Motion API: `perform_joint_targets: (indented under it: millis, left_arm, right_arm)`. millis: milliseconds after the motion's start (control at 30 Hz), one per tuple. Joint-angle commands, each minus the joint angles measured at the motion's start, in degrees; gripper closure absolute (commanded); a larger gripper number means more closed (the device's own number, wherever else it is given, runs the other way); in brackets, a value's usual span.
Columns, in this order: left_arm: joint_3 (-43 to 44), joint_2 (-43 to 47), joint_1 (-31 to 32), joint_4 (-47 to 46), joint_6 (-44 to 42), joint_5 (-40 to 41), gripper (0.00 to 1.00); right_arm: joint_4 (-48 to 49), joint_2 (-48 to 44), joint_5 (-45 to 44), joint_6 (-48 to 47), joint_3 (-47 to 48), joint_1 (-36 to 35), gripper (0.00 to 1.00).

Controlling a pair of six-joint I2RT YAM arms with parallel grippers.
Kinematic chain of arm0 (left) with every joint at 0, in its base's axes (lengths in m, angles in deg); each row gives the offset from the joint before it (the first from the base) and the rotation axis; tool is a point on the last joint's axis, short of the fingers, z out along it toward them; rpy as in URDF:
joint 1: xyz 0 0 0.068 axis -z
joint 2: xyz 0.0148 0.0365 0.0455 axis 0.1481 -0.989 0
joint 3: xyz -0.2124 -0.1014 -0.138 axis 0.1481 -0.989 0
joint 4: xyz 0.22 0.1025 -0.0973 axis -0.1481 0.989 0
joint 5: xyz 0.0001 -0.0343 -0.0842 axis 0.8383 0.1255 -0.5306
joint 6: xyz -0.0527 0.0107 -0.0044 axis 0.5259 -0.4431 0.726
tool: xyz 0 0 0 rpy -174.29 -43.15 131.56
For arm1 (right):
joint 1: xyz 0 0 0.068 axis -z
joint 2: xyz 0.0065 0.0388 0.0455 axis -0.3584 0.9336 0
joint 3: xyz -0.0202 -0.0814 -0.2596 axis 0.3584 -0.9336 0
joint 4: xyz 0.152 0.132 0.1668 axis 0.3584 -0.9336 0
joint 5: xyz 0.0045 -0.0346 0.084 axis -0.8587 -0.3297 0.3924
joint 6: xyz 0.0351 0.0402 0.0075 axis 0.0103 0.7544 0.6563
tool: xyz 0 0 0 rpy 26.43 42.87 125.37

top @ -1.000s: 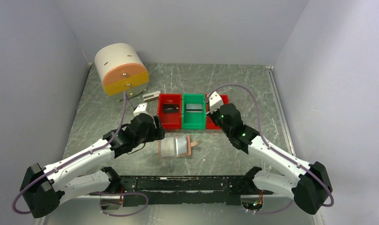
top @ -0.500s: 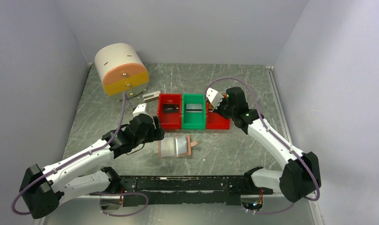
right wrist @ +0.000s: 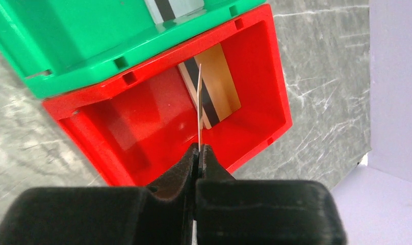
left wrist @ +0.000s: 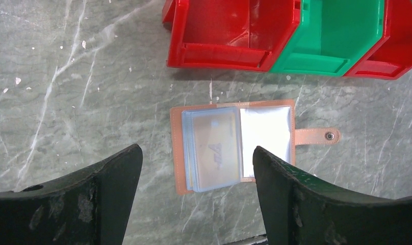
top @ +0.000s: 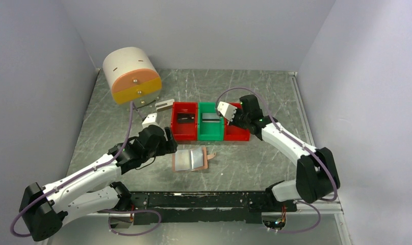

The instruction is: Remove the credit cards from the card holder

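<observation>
A thin card (right wrist: 199, 102) is clamped edge-on between the closed jaws of the right gripper (right wrist: 198, 148). It is held upright over the red bin (right wrist: 275, 76) at the right end of the row, about midway between the near and far edges of the surface (left wrist: 66, 92). A gold-brown card (right wrist: 225, 84) is already laid flat in that bin, so the upright hold is judged to be for dropping this one in with it. The card holder (left wrist: 262, 135) is spread open just in front of the row of bins, its pockets exposed. The jaws of the left gripper (left wrist: 195, 150) are set wide apart above it, without contact, the holder framed between them. No card is seen in its left pocket.
</observation>
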Motion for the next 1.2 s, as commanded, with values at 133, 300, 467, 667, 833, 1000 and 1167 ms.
perform_joint_targets:
  millis: [133, 300, 467, 667, 833, 1000, 1167]
  left_arm:
    - [0.8, 1.4, -0.2, 2.8, -0.8, 2.0, 0.15]
    - [0.5, 3.2, -0.2, 3.8, -0.9, 2.9, 0.15]
    - [0.5, 3.9, -0.3, 4.8, -0.7, 3.1, 0.14]
    - [0.3, 3.9, -0.3, 4.6, -0.4, 2.8, 0.14]
    - [0.3, 3.6, -0.2, 4.7, -0.5, 3.0, 0.14]
    - [0.4, 3.5, -0.3, 5.4, -0.4, 3.0, 0.14]
    - [0.1, 3.9, -0.2, 5.3, -0.4, 3.0, 0.14]
  right_arm:
    - [7.2, 7.6, -2.7, -4.8, 2.4, 1.4, 1.00]
    - [8.3, 10.6, -1.2, -6.9, 3.1, 1.4, 1.00]
    - [10.4, 12.9, -1.9, -8.0, 4.2, 1.4, 1.00]
    - [13.3, 15.4, -2.2, -9.9, 4.7, 1.4, 1.00]
    - [15.5, 16.9, -2.4, -10.5, 4.4, 1.5, 1.00]
    - [16.3, 18.4, -2.3, -11.4, 4.1, 1.6, 0.97]
    - [16.5, 20.0, -2.7, -11.5, 4.9, 1.7, 0.94]
